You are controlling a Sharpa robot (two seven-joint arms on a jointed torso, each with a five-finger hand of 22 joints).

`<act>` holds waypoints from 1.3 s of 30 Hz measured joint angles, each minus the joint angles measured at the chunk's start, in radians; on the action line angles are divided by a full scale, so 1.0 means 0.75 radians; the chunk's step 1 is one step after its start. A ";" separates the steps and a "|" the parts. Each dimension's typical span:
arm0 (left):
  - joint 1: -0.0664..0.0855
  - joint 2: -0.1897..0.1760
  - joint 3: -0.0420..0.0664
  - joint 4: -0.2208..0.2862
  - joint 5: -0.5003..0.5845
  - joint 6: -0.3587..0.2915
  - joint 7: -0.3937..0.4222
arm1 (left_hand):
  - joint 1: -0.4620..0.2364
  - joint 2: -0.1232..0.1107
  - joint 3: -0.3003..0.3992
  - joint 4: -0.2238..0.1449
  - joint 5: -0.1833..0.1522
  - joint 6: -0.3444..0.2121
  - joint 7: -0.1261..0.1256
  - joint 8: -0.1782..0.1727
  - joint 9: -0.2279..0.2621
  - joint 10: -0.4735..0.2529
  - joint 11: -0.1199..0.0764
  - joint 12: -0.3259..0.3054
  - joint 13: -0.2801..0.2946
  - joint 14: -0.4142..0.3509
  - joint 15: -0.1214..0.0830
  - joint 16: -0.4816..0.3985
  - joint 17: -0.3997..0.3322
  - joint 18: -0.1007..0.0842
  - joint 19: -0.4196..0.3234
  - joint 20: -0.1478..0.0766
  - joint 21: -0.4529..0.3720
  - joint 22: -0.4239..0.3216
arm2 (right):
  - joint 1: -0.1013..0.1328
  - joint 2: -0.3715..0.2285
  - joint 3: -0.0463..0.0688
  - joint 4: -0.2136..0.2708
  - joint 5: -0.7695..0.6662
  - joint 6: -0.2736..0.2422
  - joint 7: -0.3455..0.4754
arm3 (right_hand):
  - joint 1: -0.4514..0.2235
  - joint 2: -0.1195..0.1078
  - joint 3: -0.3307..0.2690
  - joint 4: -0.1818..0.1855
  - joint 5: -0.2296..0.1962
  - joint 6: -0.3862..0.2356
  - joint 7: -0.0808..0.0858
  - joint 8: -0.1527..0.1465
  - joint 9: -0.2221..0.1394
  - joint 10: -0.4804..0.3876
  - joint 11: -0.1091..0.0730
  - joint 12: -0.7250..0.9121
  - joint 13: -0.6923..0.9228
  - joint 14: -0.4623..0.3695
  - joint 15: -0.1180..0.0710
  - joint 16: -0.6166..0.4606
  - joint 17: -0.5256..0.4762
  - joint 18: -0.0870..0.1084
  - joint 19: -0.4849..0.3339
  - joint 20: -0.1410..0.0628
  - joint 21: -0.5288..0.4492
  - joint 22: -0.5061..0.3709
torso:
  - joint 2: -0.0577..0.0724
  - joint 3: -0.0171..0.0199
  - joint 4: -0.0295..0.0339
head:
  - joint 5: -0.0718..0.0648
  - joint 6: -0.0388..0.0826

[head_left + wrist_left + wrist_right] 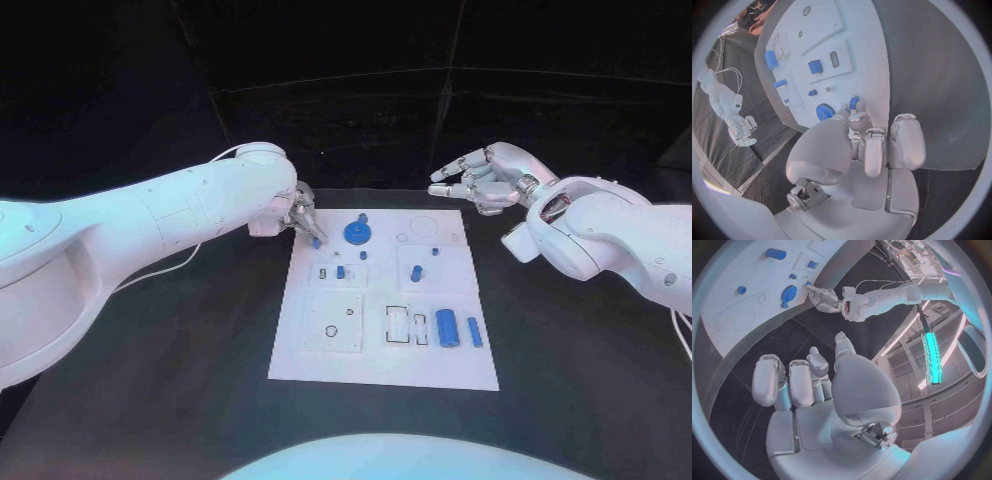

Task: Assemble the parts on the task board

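Meanwhile, the left hand (300,217) is closing its fingertips on a small blue part (854,102), just over the far-left corner of the task board (378,360), with the blue gear (356,233) lying just beside those fingertips. The right hand (488,177) hovers off the board's far right corner, fingers loosely curled and apart, holding nothing.

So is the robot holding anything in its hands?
The left hand is only just closing on a small blue part, at the task board's edge. The right hand holds nothing.
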 measured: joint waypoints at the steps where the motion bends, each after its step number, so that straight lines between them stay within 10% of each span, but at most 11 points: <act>1: 0.000 0.000 0.000 0.000 0.001 -0.001 0.004 | 0.023 0.001 0.022 -0.022 -0.001 -0.004 -0.002 -0.004 -0.004 -0.002 -0.002 -0.001 -0.002 0.000 0.000 0.000 0.000 0.000 0.000 0.000 0.000 0.000 | 0.000 0.000 0.000 0.000 0.000 0.000 0.000 | 0.000 0.000 0.000 0.000 0.000 0.000 0.000 0.000 0.000 0.000 0.000 0.000 0.000 0.000 0.000 0.000 0.000 0.000 0.000 0.000 0.000 0.000 | 0.000 0.0000 0.0000 | 0.000 -0.001; 13: 0.000 -0.013 0.000 0.016 0.017 -0.011 0.036 | 0.079 -0.004 0.071 -0.018 -0.011 -0.014 0.005 -0.015 -0.011 -0.004 0.001 -0.021 -0.020 0.000 0.000 0.000 0.000 0.000 0.000 0.000 -0.006 -0.003 | 0.000 0.001 0.000 -0.001 0.000 0.003 0.000 | 0.000 0.000 0.000 0.000 0.007 0.000 0.000 0.000 0.000 0.000 0.000 0.000 0.000 0.000 0.000 0.000 0.001 0.000 0.000 0.000 0.000 0.000 | 0.000 0.0000 0.0008 | 0.001 -0.005; 20: -0.001 -0.063 0.000 0.073 0.032 -0.057 0.048 | 0.034 -0.060 0.153 -0.030 -0.011 -0.014 0.006 -0.003 -0.014 -0.002 0.004 -0.027 -0.028 0.000 0.000 0.000 0.000 0.000 0.000 0.000 -0.007 -0.003 | 0.000 0.001 0.000 -0.001 0.000 0.003 0.000 | 0.000 0.000 0.000 0.000 0.007 0.000 0.000 0.000 0.000 0.000 0.000 0.000 0.000 0.000 0.000 0.000 0.001 0.000 0.000 0.000 0.000 0.000 | 0.000 0.0000 0.0018 | 0.002 -0.003; 39: -0.024 -0.386 -0.003 0.561 0.138 -0.338 0.102 | -0.109 -0.203 0.455 -0.074 0.022 -0.008 0.011 0.054 -0.019 0.035 0.000 -0.032 -0.045 0.000 0.000 0.000 0.000 0.000 0.003 0.003 -0.007 0.022 | 0.000 -0.009 0.000 -0.001 0.000 0.004 -0.001 | 0.000 0.000 0.000 0.000 0.006 0.000 0.000 0.000 0.000 0.000 0.000 0.000 0.000 0.000 0.000 0.000 0.001 0.000 0.000 0.000 0.000 0.000 | -0.001 0.0000 0.0028 | 0.008 -0.006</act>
